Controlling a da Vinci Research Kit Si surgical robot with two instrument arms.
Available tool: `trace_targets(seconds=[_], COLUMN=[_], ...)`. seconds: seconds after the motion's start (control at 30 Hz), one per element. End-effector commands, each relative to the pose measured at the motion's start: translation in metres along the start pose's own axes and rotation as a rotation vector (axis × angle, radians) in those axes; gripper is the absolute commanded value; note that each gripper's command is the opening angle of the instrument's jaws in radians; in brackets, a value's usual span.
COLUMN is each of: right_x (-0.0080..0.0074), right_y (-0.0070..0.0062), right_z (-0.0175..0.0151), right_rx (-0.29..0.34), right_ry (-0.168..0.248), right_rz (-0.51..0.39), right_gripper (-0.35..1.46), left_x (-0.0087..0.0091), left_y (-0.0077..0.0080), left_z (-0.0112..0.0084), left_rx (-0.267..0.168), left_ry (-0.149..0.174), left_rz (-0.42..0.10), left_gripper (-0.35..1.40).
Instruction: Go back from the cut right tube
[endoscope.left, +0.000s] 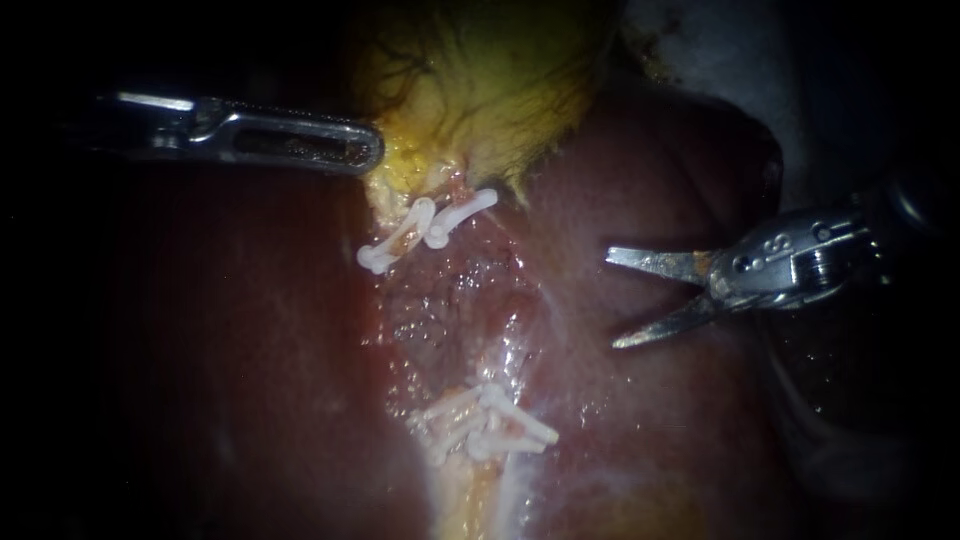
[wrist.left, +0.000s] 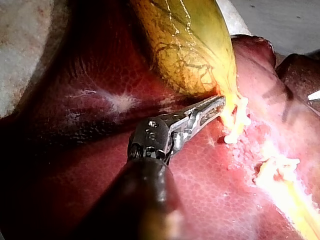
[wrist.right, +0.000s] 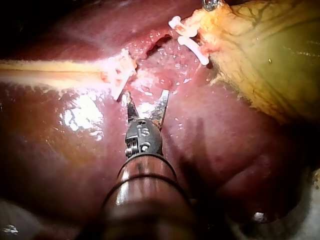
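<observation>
A dark red, glossy liver (endoscope.left: 250, 350) fills the endoscope view. At the top lies the yellow-green, veined gallbladder (endoscope.left: 490, 90), narrowing downward to a fatty yellow neck.

Just under that neck sits an upper cluster of small white plastic clips (endoscope.left: 425, 225). Lower down lies a second cluster of white clips (endoscope.left: 485, 420). Between the two clusters is a raw, wet, pinkish strip of tissue bed (endoscope.left: 460, 300). No unbroken tube bridges this gap. A pale cut tube stump (endoscope.left: 490, 480) runs on from the lower clips along the liver. I cannot tell the right tube from the left one here.

The right instrument (endoscope.left: 612, 300), a silver scissor-like tip with two thin pointed blades, comes in from the right. Its blades are spread in a V and hold nothing. They hang over bare liver, to the right of the raw strip, clear of both clip clusters. In the right wrist view the lower clips lie just ahead of the spread blades, not touching them.

The left instrument (endoscope.left: 375, 150), a silver slotted grasper, comes in from the upper left. Its jaws lie pressed together. In the left wrist view its tip touches the yellow tissue at the gallbladder's neck, beside the upper clips.
</observation>
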Motion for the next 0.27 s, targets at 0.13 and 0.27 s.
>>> trace_targets(seconds=[0.13,0.27], right_x=[0.0000,0.0000], right_y=[0.0000,0.0000], right_z=[-0.0001,-0.0001], right_rx=[0.000,0.000], right_ry=[0.000,0.000], right_rz=[-0.006,-0.006], right_gripper=[1.43,1.43], left_x=[0.0000,0.0000], left_y=[0.0000,0.0001], left_z=[0.0000,0.0000], left_rx=[0.001,0.002], left_ry=[0.000,0.001], left_rz=[0.000,0.000], left_gripper=[-0.35,-0.35])
